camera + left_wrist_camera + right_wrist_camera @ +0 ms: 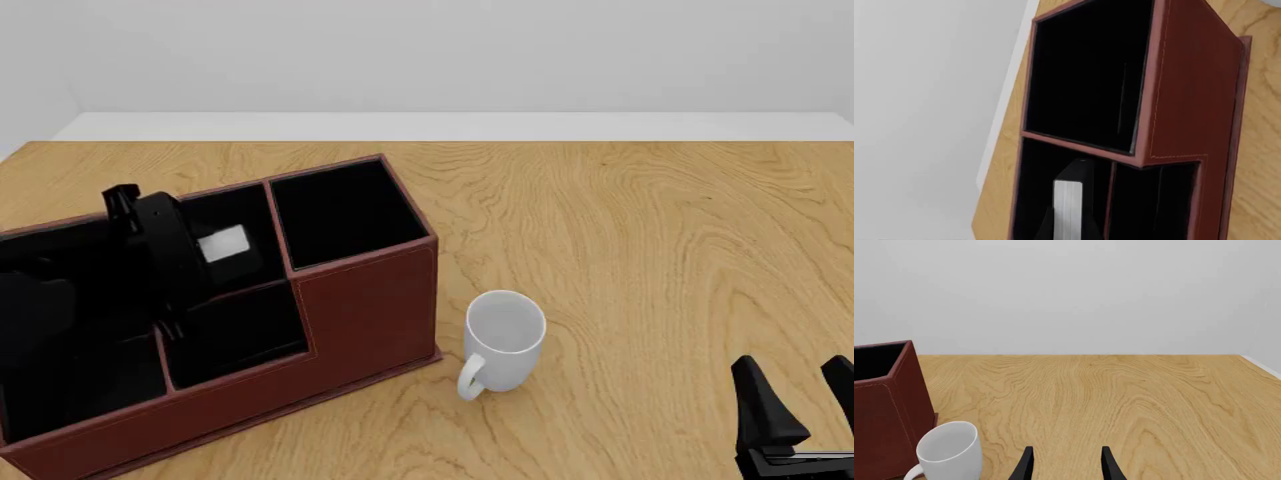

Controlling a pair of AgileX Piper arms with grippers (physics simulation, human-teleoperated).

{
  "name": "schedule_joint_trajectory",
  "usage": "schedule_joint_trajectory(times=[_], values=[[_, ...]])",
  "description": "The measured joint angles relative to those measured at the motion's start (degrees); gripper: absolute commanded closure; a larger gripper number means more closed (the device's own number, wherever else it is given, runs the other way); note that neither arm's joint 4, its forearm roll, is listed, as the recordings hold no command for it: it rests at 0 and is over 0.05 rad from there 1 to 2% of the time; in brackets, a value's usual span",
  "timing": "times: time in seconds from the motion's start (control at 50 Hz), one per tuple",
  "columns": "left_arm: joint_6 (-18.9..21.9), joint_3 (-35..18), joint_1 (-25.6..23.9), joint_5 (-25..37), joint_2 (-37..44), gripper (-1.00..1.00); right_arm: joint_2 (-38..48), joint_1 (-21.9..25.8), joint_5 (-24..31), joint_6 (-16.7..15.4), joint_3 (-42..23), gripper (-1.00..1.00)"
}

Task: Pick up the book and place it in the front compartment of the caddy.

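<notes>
The reddish-brown caddy [367,310] stands at the table's left, and its black compartments fill the left wrist view [1187,100]. My left gripper [207,262] hangs over the caddy, shut on the book [224,243]. The book [1069,200] is black with a white page-edge band. It stands upright in the mouth of the compartment beside the large tall one. How deep it sits I cannot tell, since the dark fingers blend into the black interior. My right gripper [801,395] [1066,460] is open and holds nothing, low at the near right.
A white mug [505,340] [951,452] stands upright just right of the caddy's front corner, between the caddy and my right gripper. The table's back edge [997,150] runs close behind the caddy. Bare wood [641,230] stretches to the right and back.
</notes>
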Motion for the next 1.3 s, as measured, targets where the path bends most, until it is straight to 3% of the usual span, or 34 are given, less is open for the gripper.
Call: schedule_joint_trajectory(times=[1.08,1.1,1.3], values=[[-0.1,0.8,1.6,-4.3,2.6,1.0,0.0,0.0,0.0,0.0,0.0,-1.0],[-0.1,0.8,1.6,-4.2,2.6,-1.0,0.0,0.0,0.0,0.0,0.0,-1.0],[-0.8,-0.2,1.9,-3.4,3.5,-1.0,0.0,0.0,0.0,0.0,0.0,-1.0]])
